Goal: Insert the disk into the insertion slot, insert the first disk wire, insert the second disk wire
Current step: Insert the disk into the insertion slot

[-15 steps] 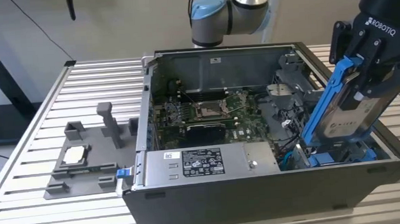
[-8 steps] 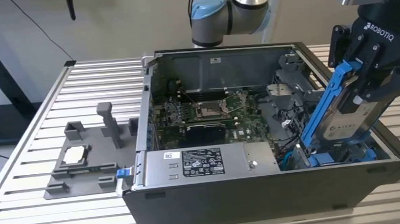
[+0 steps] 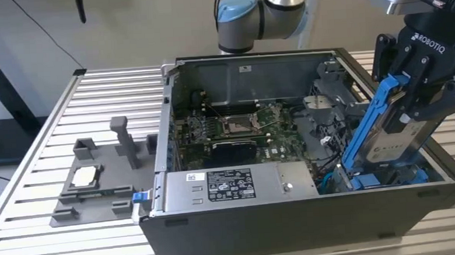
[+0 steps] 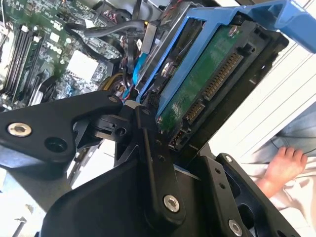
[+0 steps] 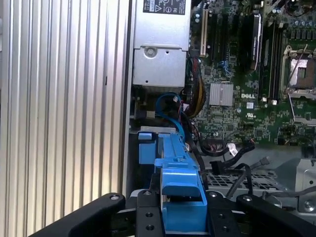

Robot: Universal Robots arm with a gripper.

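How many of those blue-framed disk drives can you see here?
1. The disk is held in the gripper, tilted, its lower end down inside the computer case at the exterior view's right. Others may be hidden inside the case.

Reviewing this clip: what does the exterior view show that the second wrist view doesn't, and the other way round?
Exterior view: the whole open computer case on the slatted table, the grey fixture tray at the exterior view's left, and the blue-railed insertion slot in the case's corner.
Second wrist view: the green circuit board and connectors on the underside of the disk, plus part of a person, hand or foot unclear.
Both: the gripper shut on the tilted disk in its blue carrier, with the motherboard behind.
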